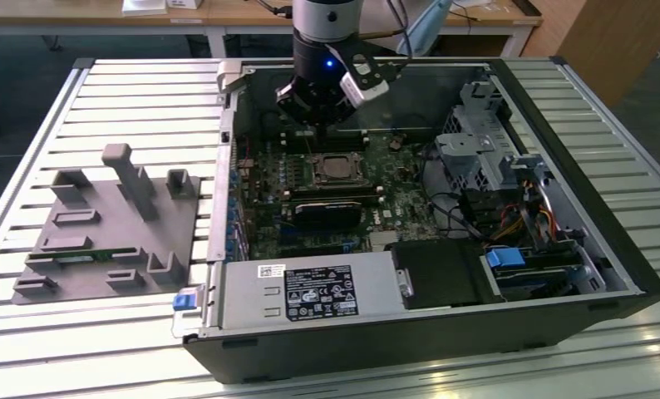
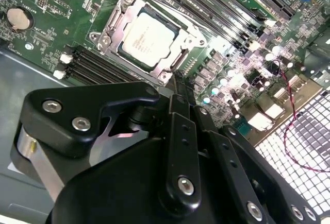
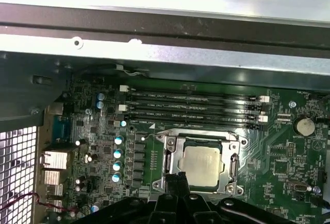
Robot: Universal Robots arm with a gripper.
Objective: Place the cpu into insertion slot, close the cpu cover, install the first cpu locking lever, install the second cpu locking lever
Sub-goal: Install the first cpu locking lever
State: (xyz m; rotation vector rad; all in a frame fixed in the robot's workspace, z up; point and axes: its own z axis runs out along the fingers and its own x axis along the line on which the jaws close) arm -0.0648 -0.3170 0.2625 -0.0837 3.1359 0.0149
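Black gripper [image 3: 175,177], fingers pressed together on nothing, hangs just beside the left edge of the insertion slot [image 3: 170,154]. Just past the tips, the cpu [image 3: 203,165] lies flat in that slot, framed by the cpu cover [image 3: 206,140], which looks folded down. Farther off are the memory slots [image 3: 191,106], then the case wall [image 3: 154,54]. I cannot tell whether the locking levers are latched. Risk, as I judge it: a tip skidding off thin metal could strike the capacitors [image 3: 118,153] alongside, or pry the cover up.
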